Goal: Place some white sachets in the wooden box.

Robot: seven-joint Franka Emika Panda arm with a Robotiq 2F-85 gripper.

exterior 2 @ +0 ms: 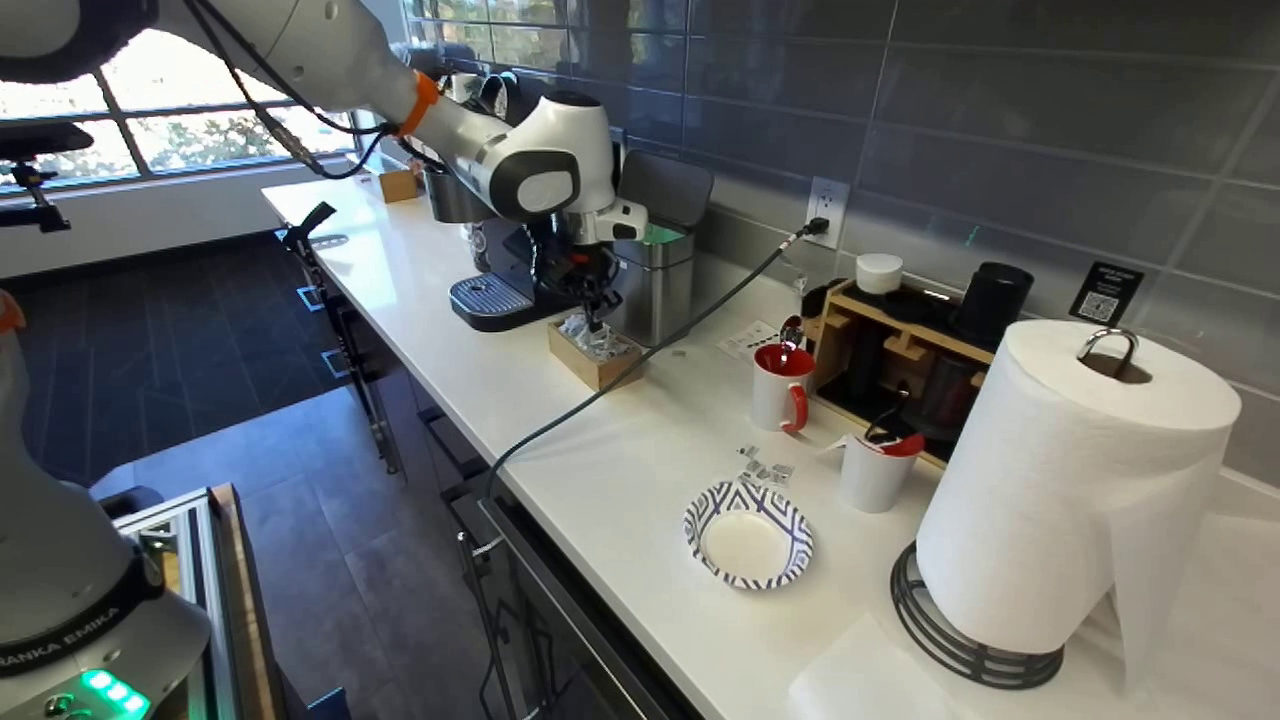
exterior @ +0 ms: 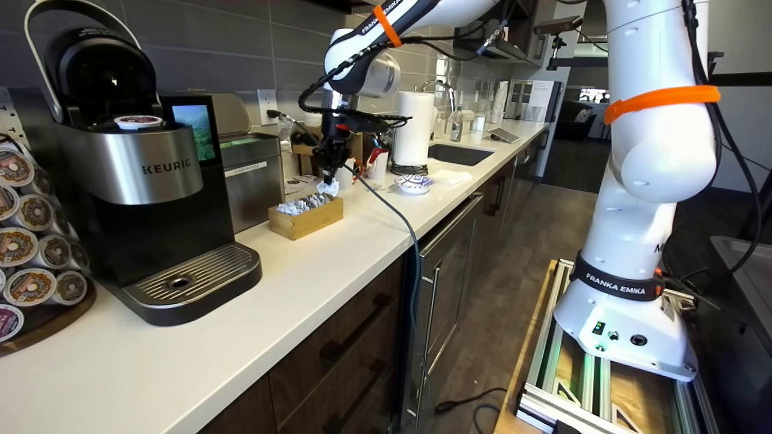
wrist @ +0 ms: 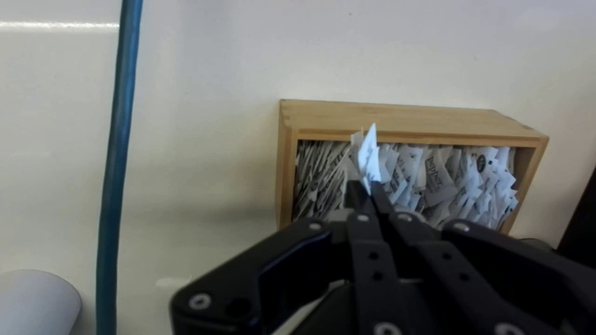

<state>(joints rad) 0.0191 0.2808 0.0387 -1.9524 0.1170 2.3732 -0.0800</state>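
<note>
The wooden box stands on the counter, packed with white sachets. The box also shows in the other views. My gripper points down over the box, its fingers shut on one white sachet. The held sachet hangs from the fingertips above the box's end in an exterior view. The gripper hides part of the box's contents there. Several loose sachets lie on the counter near the patterned bowl.
The coffee machine and a steel bin stand beside the box. A cable crosses the counter near it. Mugs, a patterned bowl, a wooden organiser and a paper towel roll stand further along.
</note>
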